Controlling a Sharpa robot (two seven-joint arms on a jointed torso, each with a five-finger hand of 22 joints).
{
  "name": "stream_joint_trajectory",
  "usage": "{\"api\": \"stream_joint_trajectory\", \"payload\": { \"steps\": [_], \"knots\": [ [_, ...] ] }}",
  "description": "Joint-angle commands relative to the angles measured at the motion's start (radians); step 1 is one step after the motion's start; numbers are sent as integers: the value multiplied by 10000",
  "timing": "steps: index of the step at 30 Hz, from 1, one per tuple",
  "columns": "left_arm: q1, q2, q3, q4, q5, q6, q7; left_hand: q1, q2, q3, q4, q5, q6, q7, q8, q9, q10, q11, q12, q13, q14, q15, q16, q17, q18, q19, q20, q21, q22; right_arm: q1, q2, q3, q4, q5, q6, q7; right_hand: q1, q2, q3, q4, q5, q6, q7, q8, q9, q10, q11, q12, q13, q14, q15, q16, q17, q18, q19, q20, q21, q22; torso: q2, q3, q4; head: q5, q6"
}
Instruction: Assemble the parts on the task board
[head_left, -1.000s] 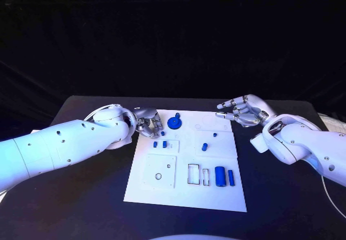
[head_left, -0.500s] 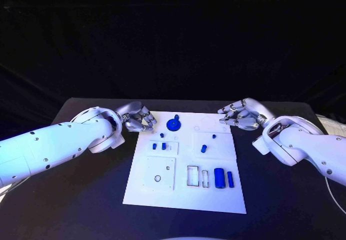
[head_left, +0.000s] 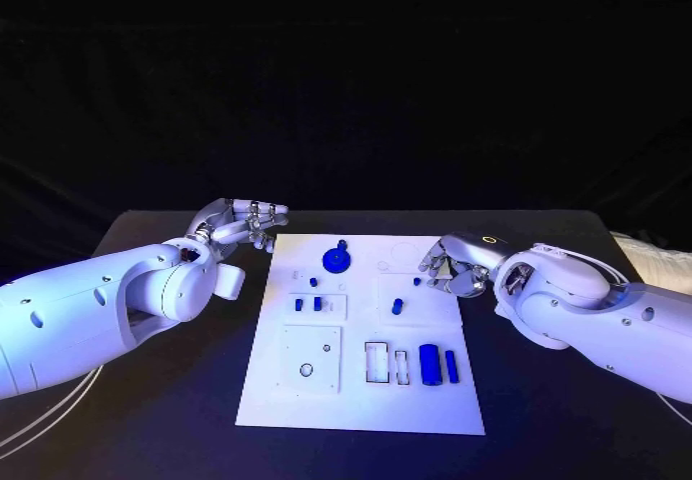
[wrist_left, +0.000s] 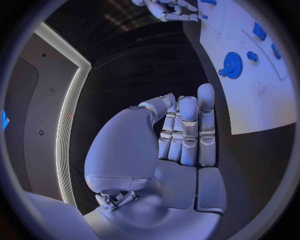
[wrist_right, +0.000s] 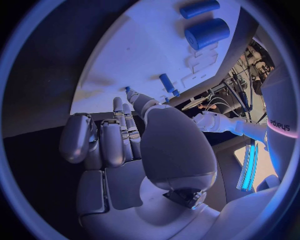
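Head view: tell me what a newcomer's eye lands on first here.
The white task board lies mid-table, dotted with small blue parts. A blue gear sits near its far edge and a fat blue cylinder stands out in its near right area. The left robot hand hangs empty off the board's far left corner, while the right robot hand reaches over the right edge, fingers curled toward a small blue peg.

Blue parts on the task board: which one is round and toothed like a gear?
The blue gear near the board's far edge, toward the left hand. The other blue parts are plain pegs or cylinders.
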Motion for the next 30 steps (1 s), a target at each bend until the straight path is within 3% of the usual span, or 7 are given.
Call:
{"api": "stream_joint_trajectory", "payload": {
  "steps": [1,8,19,30],
  "knots": [
    [-13,-17,0,135,1856,129,740,-117,22,-69,8,-8,-14,32,72,-17,-75,13,41,17,-87,18,-79,-44,88,-79,26,-81,-35,-12,43,7,4,-1524,660,-742,-11,-138,119,-7,-57,-102,12,-47,-11,-12,94,-63,-155,369,42,-63,-63,149,-49,15,-66,-77,-9,-19,4,-20,55],
    [-39,-136,-4,449,2065,88,780,-119,45,-98,1,-5,-7,29,94,-17,-79,8,86,29,-111,15,-119,-108,100,-103,26,-167,-96,-20,183,6,18,-1639,485,-704,-90,-274,266,13,-181,-174,41,-58,-26,-163,153,-200,-528,369,81,-143,-157,168,-57,58,-174,-209,4,-12,6,-61,41],
    [-66,-172,-7,657,2120,-21,620,-44,77,-87,-71,13,-26,37,113,-24,-124,6,141,38,-122,4,-147,-163,116,-113,17,-271,-172,-26,414,2,-140,-1277,410,-516,-110,-217,395,45,-181,-136,76,-37,-15,-102,167,-180,-719,381,92,-151,-169,166,-28,64,-190,-211,-14,-30,9,-82,28],
    [-100,-118,-9,687,2124,83,561,-36,54,-112,-105,9,-46,46,118,-30,-151,13,171,42,-125,9,-161,-195,117,-112,18,-316,-205,-58,678,-9,-379,-939,655,-264,-82,-168,583,12,-171,0,77,-4,12,75,157,-131,-957,402,84,-132,-158,161,16,58,-193,-195,-8,-16,6,-37,-8]
  ]
}}
